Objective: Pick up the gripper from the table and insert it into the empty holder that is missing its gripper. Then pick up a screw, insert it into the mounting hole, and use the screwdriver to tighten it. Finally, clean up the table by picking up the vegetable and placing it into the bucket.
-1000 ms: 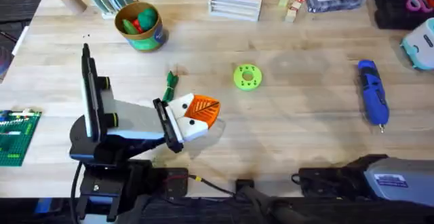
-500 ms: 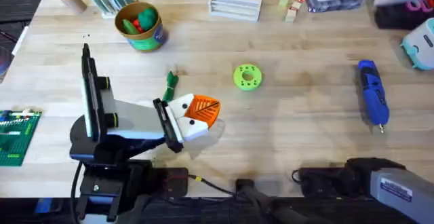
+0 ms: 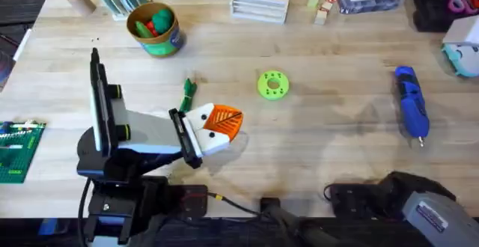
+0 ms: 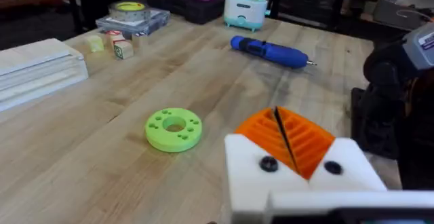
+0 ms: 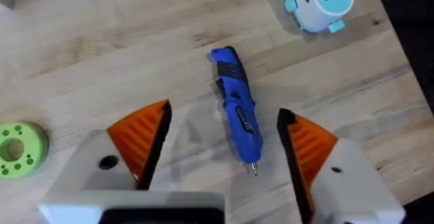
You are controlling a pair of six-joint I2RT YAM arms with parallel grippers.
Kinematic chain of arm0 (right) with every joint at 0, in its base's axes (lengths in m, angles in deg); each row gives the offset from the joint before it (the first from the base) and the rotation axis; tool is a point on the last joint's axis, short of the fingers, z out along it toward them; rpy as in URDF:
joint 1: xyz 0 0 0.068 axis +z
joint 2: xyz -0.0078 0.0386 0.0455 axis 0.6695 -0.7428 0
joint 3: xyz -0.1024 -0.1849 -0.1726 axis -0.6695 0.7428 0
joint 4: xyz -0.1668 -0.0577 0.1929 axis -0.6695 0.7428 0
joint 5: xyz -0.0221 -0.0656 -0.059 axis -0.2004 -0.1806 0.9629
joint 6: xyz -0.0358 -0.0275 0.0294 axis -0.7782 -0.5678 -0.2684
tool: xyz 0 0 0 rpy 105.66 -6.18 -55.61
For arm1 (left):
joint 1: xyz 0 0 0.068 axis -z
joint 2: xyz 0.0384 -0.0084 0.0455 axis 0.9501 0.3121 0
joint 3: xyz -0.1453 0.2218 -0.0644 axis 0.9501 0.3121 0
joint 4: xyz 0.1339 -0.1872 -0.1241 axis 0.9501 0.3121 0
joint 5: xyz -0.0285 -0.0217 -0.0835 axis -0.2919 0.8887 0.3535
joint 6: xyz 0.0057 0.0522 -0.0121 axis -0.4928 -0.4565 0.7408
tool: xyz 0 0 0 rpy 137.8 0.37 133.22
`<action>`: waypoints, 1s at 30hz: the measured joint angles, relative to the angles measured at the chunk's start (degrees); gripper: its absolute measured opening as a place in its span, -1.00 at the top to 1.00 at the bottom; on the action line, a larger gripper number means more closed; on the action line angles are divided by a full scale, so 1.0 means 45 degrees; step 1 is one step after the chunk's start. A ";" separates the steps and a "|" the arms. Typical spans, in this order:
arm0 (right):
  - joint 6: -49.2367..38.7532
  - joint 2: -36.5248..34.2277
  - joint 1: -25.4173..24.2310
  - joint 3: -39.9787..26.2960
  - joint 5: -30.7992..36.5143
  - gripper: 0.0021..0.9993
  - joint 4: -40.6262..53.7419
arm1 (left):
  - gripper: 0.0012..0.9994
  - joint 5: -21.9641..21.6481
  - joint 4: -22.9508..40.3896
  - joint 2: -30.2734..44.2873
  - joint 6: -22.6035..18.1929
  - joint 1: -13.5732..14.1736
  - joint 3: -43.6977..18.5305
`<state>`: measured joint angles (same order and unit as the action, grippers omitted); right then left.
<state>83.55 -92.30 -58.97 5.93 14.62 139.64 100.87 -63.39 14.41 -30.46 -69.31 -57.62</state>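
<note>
The right gripper [image 5: 220, 153] hangs with its fingers spread wide, straddling the screwdriver [image 5: 237, 112] lying flat on the table [image 5: 122, 54] below. It looks light, rigid and smooth, likely to roll; the fat blue handle is the place to grab. The left gripper [image 3: 223, 123] rests pressed together.

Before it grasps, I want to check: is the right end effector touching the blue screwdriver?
Apart. In the right wrist view the right end effector is open above the screwdriver, bare table visible beside both pads.
</note>
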 joint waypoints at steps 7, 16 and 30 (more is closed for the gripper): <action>-0.0010 -0.0804 -0.0438 0.0066 0.0293 -0.99 0.0014 | 0.98 0.0001 0.0000 0.0004 -0.0001 0.0000 0.0000; -0.0134 -0.1545 -0.0443 0.0080 0.0491 -0.99 0.0006 | 0.98 0.0001 0.0000 0.0004 -0.0001 0.0000 0.0000; -0.1990 -0.3056 -0.0443 0.0085 0.0539 -0.99 -0.0308 | 0.98 -0.0001 0.0000 0.0004 0.0001 0.0000 0.0000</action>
<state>74.60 -106.06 -60.96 6.32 17.05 138.25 100.87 -63.39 14.43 -30.45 -69.31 -57.62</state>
